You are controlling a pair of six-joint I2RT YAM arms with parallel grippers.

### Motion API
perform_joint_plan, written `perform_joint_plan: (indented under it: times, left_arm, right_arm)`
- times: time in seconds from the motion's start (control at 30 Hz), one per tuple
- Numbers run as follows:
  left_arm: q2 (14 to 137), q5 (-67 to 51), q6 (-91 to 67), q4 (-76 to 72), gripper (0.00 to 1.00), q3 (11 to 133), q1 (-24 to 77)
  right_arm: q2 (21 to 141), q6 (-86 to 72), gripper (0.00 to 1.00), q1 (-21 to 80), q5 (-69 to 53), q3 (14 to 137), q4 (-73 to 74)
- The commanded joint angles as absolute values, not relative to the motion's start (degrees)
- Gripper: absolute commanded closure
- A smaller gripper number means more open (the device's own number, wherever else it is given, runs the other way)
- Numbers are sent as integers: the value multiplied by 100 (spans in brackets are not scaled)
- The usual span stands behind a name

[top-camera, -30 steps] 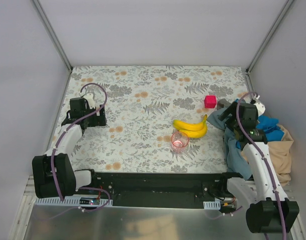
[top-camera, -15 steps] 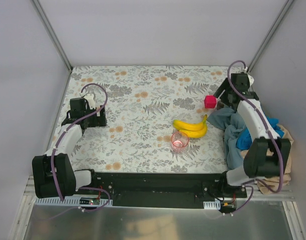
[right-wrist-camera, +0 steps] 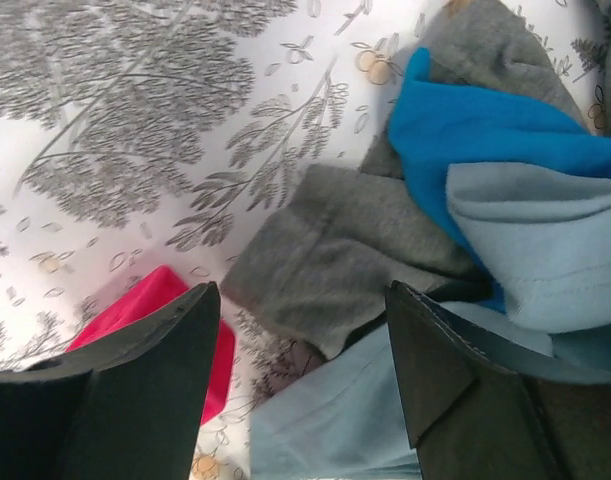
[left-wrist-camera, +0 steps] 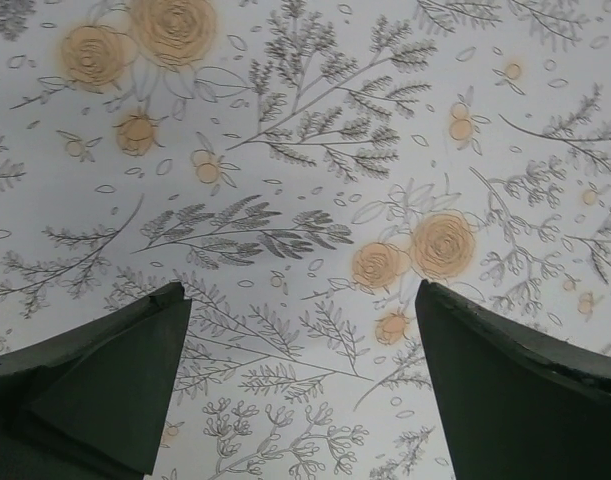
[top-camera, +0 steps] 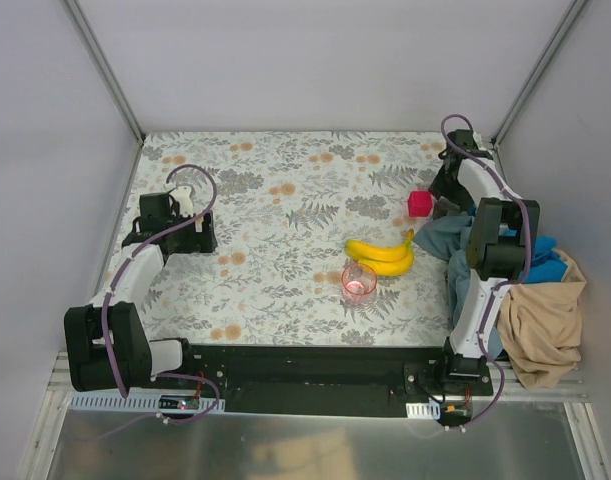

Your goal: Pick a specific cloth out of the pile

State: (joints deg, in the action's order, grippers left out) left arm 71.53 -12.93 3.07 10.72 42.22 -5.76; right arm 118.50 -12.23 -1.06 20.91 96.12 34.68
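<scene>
The dark grey-green cloth sits at the far left fringe of the pile. One flap of it spills onto the flowered worktop just beside the pink cube. A bright blue cloth and a slate blue-grey cloth lie over its right part. That flap looks like a piece of it not buried, which is likely why the right hand hangs directly above it. Its fingers are spread, the grey fabric shows in the gap between them, and nothing is pinched yet. Closing there should catch the wanted cloth alone, though the left finger stands close over the cube and the right one over slate fabric, so either could be nipped along with it. The left hand is also spread and holds nothing. It is poised over bare worktop on the left side, well apart from the pile, probably parked so it does not get in the way. The bananas and the pink cup lie near the middle, apart from the cloths.
</scene>
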Motion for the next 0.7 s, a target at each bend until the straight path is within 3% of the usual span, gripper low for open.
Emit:
perform_joint_plan:
  times: [0.0, 0.1, 0.23, 0.37, 0.53, 0.67]
  left_arm:
    - [7145, -2406, 606, 1458, 1, 4526, -633]
    - [7181, -2540, 615, 1529, 1, 4570, -633]
    - [7198, -2452, 633, 1538, 1, 4570, -633]
    - [7207, -3179, 755, 1634, 1, 4597, -633]
    - [7189, -4156, 1046, 1933, 1, 4649, -624]
    - [7242, -4237, 1072, 1986, 1, 4676, -615]
  right_arm:
    - [12023, -1485, 28, -334, 1978, 9905, 3753]
    - [12181, -1521, 28, -387, 1916, 9897, 3788]
    - [12366, -1503, 36, -483, 1715, 9905, 3788]
    - [12515, -1415, 59, -536, 1319, 10072, 3911]
    - [12534, -1275, 98, -536, 1160, 10344, 4130]
    - [12122, -1152, 100, -536, 1195, 10555, 4289]
